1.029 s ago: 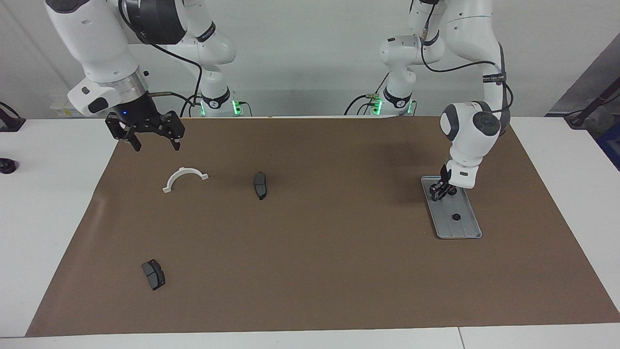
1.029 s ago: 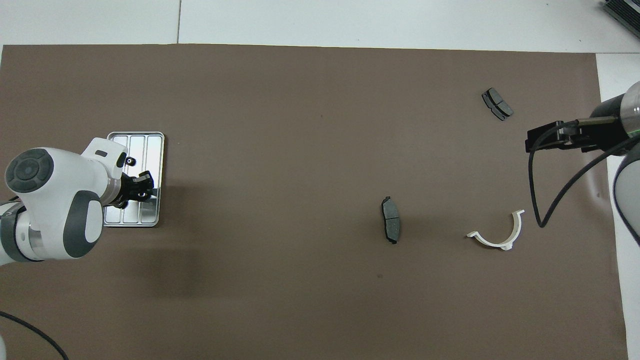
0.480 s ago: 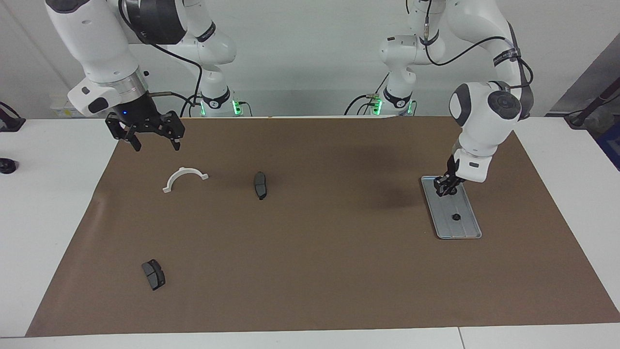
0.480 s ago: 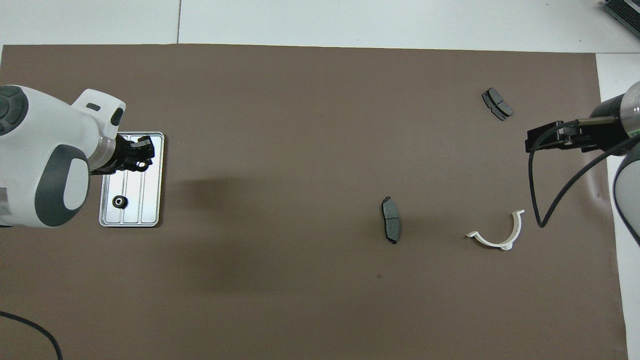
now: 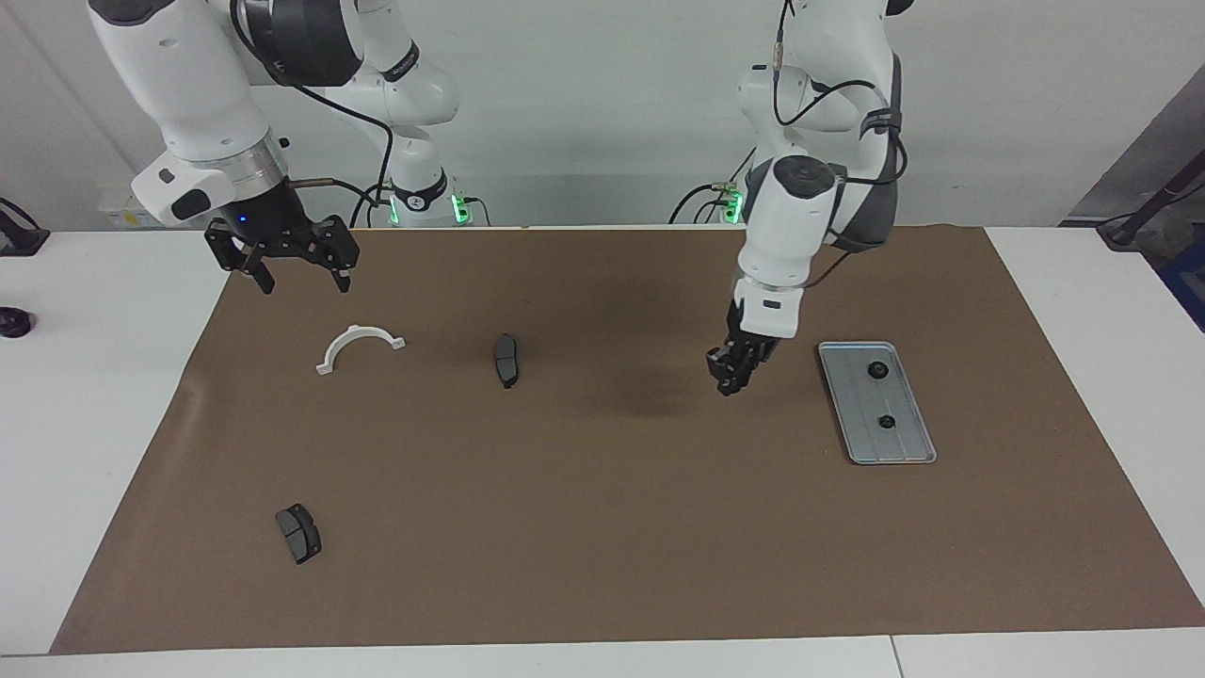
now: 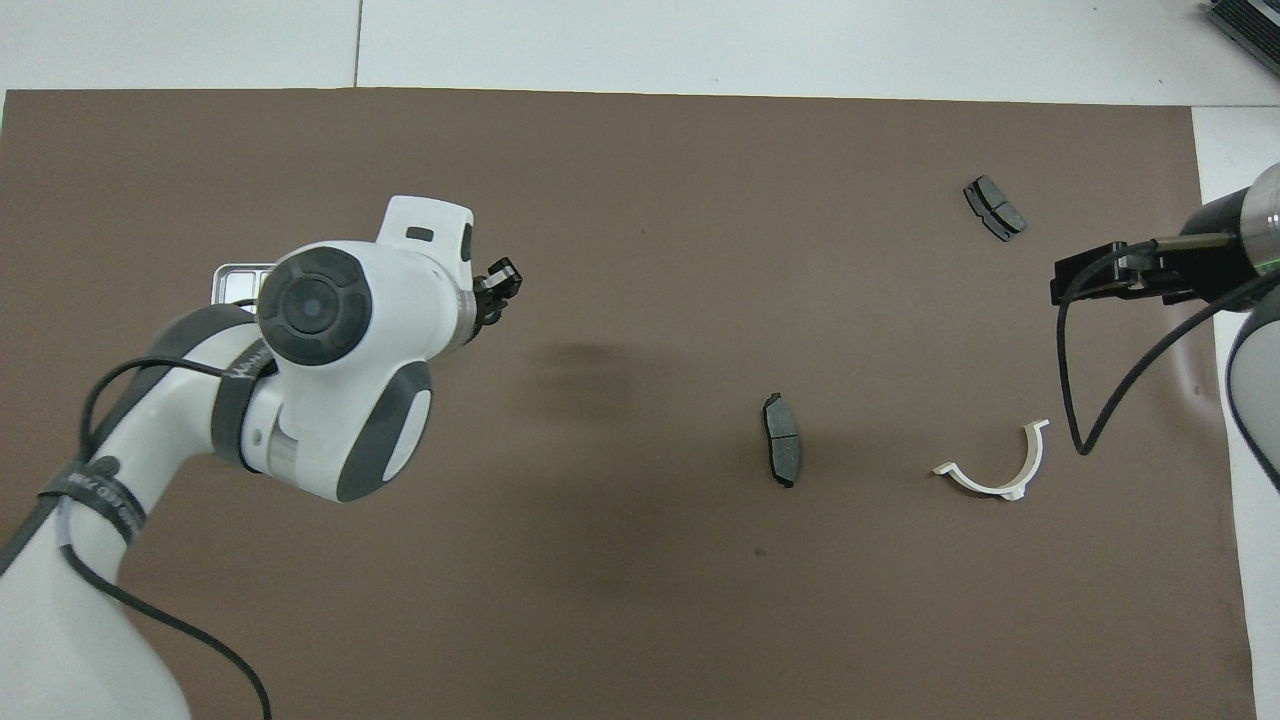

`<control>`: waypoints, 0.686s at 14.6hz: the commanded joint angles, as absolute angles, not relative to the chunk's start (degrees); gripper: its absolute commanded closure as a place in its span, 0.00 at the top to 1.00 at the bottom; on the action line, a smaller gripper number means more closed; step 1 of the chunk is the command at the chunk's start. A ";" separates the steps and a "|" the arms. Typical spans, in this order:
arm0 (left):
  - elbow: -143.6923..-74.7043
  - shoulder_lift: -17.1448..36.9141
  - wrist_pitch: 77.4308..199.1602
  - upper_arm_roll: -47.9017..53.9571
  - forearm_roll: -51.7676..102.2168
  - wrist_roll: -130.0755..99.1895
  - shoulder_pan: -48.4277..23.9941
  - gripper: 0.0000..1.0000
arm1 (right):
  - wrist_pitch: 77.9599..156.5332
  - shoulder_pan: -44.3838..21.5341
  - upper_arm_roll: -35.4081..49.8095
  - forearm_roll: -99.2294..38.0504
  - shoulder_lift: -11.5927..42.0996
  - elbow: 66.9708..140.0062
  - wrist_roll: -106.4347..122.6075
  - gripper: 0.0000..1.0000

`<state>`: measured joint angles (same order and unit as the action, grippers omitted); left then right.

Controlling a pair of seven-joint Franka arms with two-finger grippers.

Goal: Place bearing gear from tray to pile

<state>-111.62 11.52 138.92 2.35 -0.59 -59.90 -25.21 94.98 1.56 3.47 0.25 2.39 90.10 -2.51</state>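
Brown paper mat [image 5: 602, 527] is covering most of the white surface [image 5: 94, 377]; both arms are standing at the robots' edge.

Progress: the tray [image 5: 908, 443] is lying toward the left arm's end of the mat and is carrying two small black gears, one [image 5: 877, 370] nearer to the robots and one [image 5: 885, 421] farther from them. No gear is showing on the mat itself, so no pile is forming yet.

Left pincer [image 5: 732, 381] is hanging over bare mat, just beside the tray on the side toward the mat's middle. Cannot tell whether it is clenched or released, nor whether a gear is sitting in it. In the overhead view the left arm is hiding nearly all of the tray.

Right pincer [image 5: 303, 281] is waiting released over the mat's edge at the right arm's end, close to a white half-ring [image 5: 358, 344].

Two dark brake pads, one [image 5: 506, 359] near the middle and one [image 5: 298, 533] far from the robots, are lying untouched.

Judgement: at most one gear is travelling; at least two are remaining to be moved.
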 commanded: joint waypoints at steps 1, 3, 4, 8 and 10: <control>-111.80 16.16 147.19 1.23 -0.09 -71.15 -30.57 0.00 | 95.54 1.76 3.69 0.00 1.23 91.49 -1.58 1.00; -111.62 19.23 152.03 1.23 -0.18 -76.44 -31.46 0.00 | 95.54 1.76 3.69 0.00 1.23 91.49 -1.58 1.00; -111.97 20.47 154.05 1.14 -0.18 -78.55 -32.68 0.03 | 95.54 1.76 3.69 0.00 1.23 91.49 -1.58 1.00; -113.02 23.03 160.40 1.23 -0.26 -82.88 -33.40 0.97 | 95.54 1.76 3.69 0.00 1.23 91.49 -1.58 1.00; -112.85 22.68 158.13 0.88 -0.70 -82.79 -33.40 1.00 | 95.54 1.76 3.69 0.00 1.23 91.49 -1.58 1.00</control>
<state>-112.08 23.87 158.99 2.08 -0.58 -81.86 -32.56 94.98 1.56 3.47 0.25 2.39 90.10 -2.51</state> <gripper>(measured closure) 0.410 0.000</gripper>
